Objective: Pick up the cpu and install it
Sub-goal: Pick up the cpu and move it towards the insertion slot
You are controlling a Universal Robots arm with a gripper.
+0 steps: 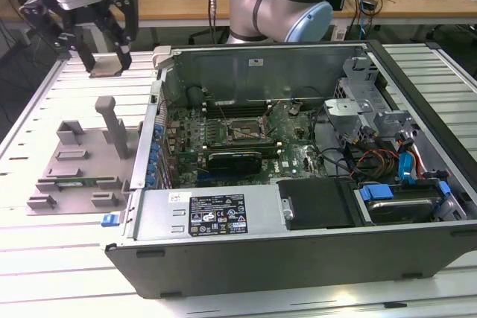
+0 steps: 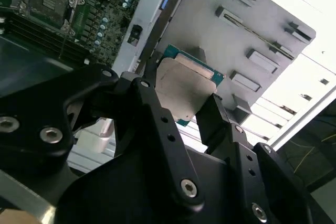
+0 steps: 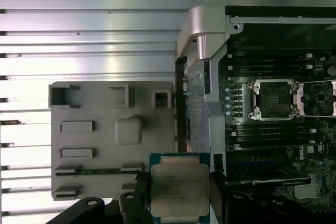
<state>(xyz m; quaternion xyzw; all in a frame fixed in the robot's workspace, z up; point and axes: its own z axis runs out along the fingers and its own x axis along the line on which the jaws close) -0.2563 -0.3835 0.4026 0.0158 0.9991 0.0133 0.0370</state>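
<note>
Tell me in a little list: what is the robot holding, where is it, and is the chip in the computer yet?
holding: the cpu
grip: fingers shut on the cpu's edges
where: raised above the table, near the grey tray, on the exterior view's left of the computer case
socket: inside the case, frame open, no chip in it
installed: not yet

The hand (image 1: 104,62) grips the cpu (image 1: 107,67) (a pale flat square) in the air, off the far corner of the open computer case (image 1: 298,247) on the exterior view's left. A grey tray (image 1: 86,165) lies on the tabletop (image 1: 45,258) just beside the case, the socket (image 1: 240,130) inside it.
</note>
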